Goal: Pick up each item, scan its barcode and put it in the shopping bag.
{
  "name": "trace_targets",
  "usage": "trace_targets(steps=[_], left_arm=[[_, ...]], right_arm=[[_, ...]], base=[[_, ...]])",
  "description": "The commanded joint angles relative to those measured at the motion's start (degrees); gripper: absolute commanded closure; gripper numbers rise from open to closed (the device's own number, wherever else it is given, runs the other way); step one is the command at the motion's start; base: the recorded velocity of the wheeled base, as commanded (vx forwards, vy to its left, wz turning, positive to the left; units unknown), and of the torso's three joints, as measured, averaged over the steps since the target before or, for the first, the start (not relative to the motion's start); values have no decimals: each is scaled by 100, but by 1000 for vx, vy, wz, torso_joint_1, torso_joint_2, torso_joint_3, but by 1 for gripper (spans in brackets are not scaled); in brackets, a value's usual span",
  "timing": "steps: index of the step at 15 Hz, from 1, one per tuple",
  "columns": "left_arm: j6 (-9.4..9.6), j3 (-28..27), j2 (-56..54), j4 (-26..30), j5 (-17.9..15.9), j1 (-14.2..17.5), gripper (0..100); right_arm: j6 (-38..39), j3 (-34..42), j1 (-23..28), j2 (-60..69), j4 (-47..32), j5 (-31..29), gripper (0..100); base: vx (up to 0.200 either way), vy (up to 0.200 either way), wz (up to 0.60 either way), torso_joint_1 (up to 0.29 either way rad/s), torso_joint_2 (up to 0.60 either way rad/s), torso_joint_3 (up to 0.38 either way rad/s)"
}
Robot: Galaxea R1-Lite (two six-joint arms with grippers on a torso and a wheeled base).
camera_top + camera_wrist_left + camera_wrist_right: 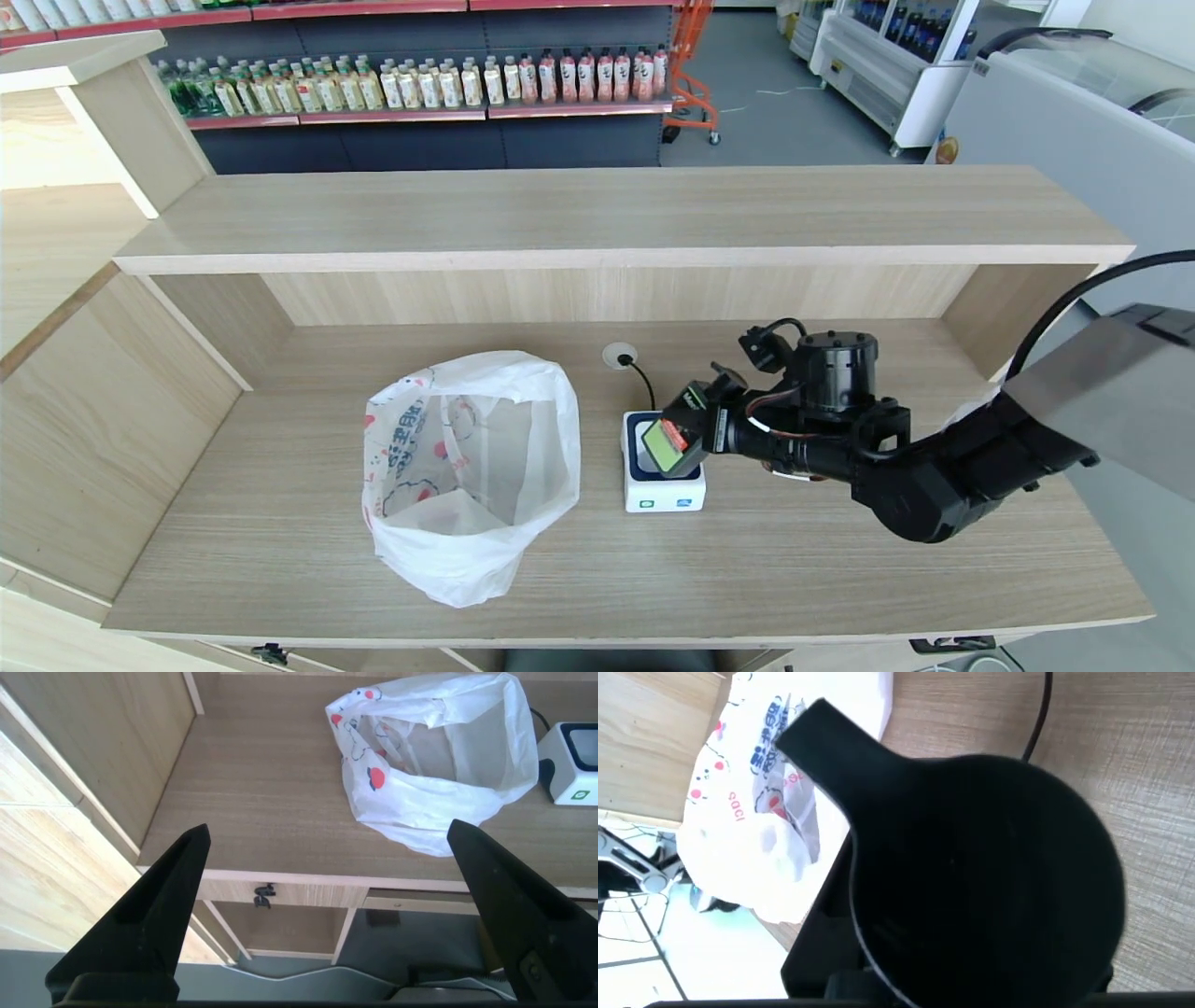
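A small green item (665, 446) with a red edge is held just above the white barcode scanner (663, 490), and my right gripper (680, 437) is shut on it. The scanner (575, 761) stands right of the white plastic shopping bag (467, 467), whose mouth gapes upward. The bag (430, 756) also lies ahead of my left gripper (329, 835), which hangs open with nothing in it, raised in front of the counter's near edge. In the right wrist view, part of the bag (757, 793) is visible beside a dark round shape close to the camera.
The scanner's black cable (642, 378) runs back to a round grommet (619, 355). The wooden counter (280, 523) is walled on its left, back and right, with a raised shelf (616, 215) behind. Drink shelves and freezers stand farther off.
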State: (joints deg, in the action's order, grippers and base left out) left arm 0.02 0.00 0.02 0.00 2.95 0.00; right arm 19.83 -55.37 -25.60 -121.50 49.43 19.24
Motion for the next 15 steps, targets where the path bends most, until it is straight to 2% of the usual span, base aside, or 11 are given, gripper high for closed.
trace_targets(steps=[1, 8, 13, 15], left_arm=[[6, 0, -2, -9, 4, 0, 0], [6, 0, -2, -9, 4, 0, 0], [6, 0, -2, 0, 4, 0, 0], [-2, 0, -2, 0, 4, 0, 0]], right_arm=[[3, -114, -6, -260, 49, 1, 100], [20, -554, -68, -576, 75, 19, 100], [38, -457, -59, -462, 84, 1, 100], [126, -229, 90, 83, 75, 36, 100]], base=[[0, 0, 0, 0, 0, 0], [0, 0, 0, 0, 0, 0], [0, 0, 0, 0, 0, 0], [0, 0, 0, 0, 0, 0]])
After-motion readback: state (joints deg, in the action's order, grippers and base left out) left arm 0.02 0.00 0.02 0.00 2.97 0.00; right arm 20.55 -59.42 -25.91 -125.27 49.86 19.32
